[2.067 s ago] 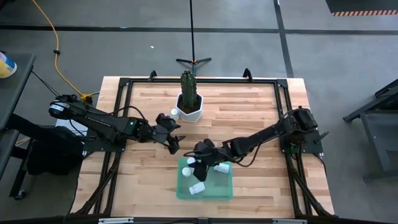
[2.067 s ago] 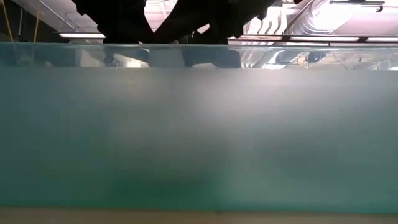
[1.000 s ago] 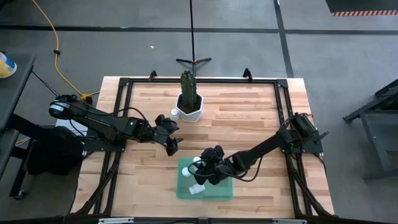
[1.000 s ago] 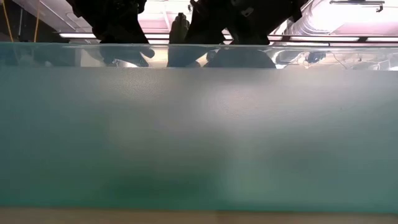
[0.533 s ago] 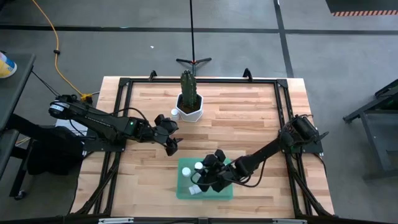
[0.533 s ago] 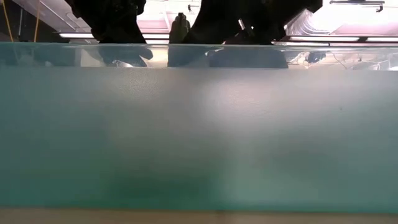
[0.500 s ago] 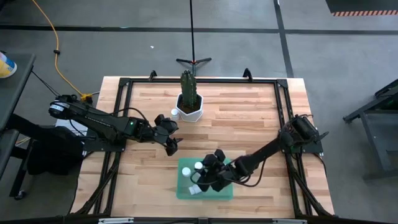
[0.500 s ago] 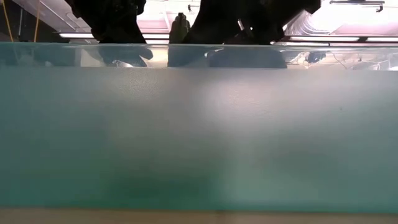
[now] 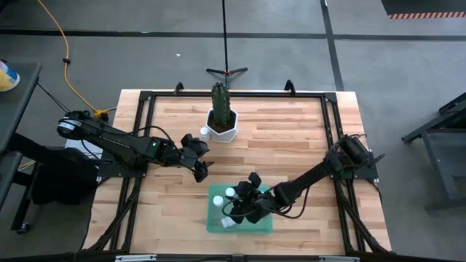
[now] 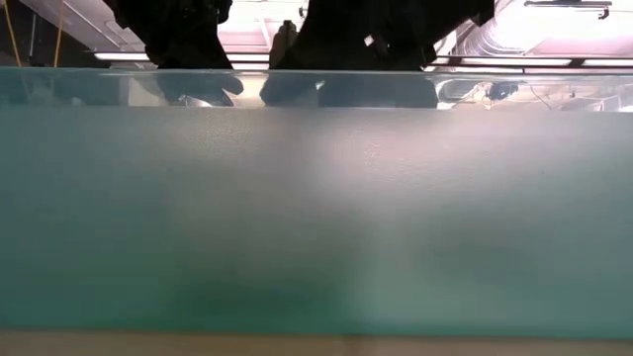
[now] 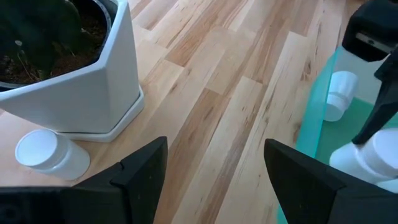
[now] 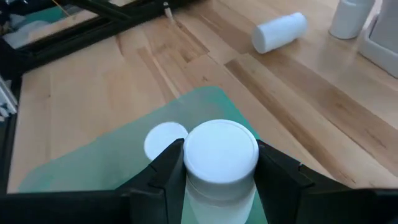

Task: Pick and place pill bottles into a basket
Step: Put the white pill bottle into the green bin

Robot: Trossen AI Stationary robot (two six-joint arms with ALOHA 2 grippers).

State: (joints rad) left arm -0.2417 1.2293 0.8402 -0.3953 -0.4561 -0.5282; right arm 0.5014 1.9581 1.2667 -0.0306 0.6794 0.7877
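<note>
Jaws clamped on a pill bottle (image 12: 219,163) just below its cap, the right gripper (image 12: 217,180) hangs over the green basket (image 9: 215,218) near the table's front edge; the small, rigid, smooth cylinder looks light and likely slippery, while the left gripper (image 11: 211,171) waits open near the plant pot (image 11: 74,74).

Overhead view straight down, low view pressed against basket (image 10: 316,218) wall, wrist views close.

Translucent green basket (image 9: 215,225) near table's front edge, white pill bottles (image 9: 229,194) inside — one bottle (image 9: 204,133) upright by pot
</note>
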